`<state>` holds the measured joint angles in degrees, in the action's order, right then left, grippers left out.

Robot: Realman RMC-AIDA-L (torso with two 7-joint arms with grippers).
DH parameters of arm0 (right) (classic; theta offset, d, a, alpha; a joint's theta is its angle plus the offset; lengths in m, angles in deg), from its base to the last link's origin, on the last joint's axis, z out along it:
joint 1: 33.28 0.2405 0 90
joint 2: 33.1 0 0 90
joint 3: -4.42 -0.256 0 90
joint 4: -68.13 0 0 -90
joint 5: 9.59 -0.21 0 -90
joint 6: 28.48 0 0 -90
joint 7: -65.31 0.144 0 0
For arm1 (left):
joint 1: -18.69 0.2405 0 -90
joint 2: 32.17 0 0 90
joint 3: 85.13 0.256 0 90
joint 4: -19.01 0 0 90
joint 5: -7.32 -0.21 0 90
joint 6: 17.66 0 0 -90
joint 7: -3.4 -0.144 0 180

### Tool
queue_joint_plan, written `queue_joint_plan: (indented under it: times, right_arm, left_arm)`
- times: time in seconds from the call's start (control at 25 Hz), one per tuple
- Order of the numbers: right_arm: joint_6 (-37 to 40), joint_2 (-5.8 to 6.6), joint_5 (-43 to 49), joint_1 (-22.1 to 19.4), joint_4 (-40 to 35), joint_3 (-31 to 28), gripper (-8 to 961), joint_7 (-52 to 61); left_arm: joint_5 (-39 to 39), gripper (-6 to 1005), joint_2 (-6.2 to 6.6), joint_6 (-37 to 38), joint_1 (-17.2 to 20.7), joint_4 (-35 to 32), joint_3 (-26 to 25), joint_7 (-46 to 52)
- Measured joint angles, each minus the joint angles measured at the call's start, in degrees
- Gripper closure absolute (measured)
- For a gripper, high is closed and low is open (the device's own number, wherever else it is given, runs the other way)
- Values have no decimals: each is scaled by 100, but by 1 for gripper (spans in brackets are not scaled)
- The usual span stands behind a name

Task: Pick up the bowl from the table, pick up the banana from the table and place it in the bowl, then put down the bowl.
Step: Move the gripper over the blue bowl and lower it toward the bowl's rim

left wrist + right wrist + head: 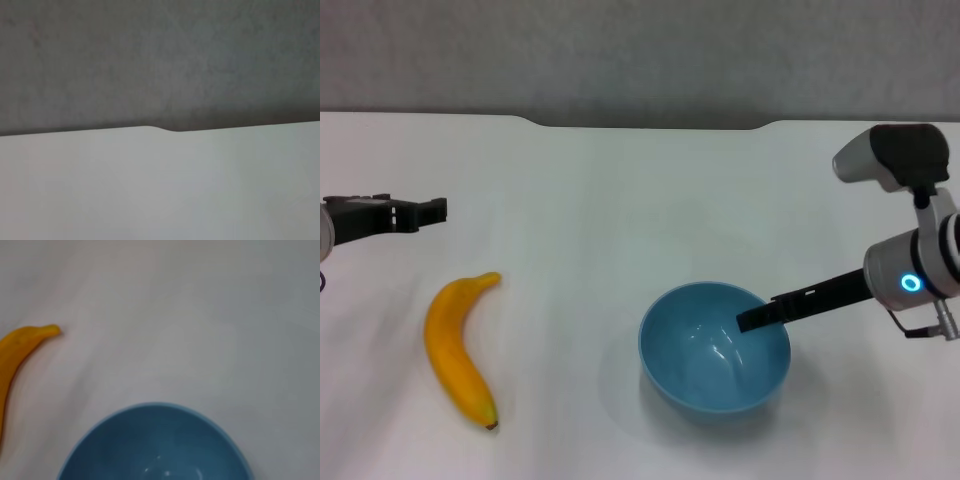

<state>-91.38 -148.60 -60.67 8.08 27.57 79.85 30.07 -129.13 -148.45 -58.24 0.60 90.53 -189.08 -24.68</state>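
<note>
1. The right gripper (752,320) reached in from the right side of the head view, with its dark fingers (790,305) extending over the right rim of the bowl (705,365). The fingertips lay well inside that rim. Whether the fingers were spread or closed on the rim could not be determined from the head view, and the right wrist view did not show them.
2. The right arm's white-and-grey housing (910,270), with a lit blue ring, stood to the right of the bowl, above the desk (620,200).
3. The bowl, light blue and glossy, was upright and empty in the near-centre area of the desk, slightly toward the right. A soft shadow lay on the desk under and to the left of it. Whether its base was touching the desk could not be determined. The right wrist view showed its far rim and smooth interior (155,450).
4. The banana (460,345) lay flat on the desk, well apart from the bowl on the left side. Its dark tip pointed toward the near edge; its other end curved toward the far right. The right wrist view showed the same end (22,347).
5. The left gripper (405,212) hung at the far left, beyond the banana and clear of it, holding nothing. Its finger spacing could not be determined.
6. The left wrist view showed only bare desk surface (160,190) and the notch (167,128) in its far edge.
</note>
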Motion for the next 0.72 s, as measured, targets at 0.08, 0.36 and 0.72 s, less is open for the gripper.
queue_joint_plan:
  times: [0.08,0.36,0.72]
  right_arm:
    - [9,1,-14,36,91,37,223,0]
    - [262,10,-11,168,408,111,223,-39]
    - [463,-12,-60,232,614,294,224,-60]
  left_arm:
    - [4,207,0,0,-17,-38,2,4]
    - [6,206,0,-1,-33,-64,3,-18]
    - [6,205,0,-2,-37,-80,-2,-20]
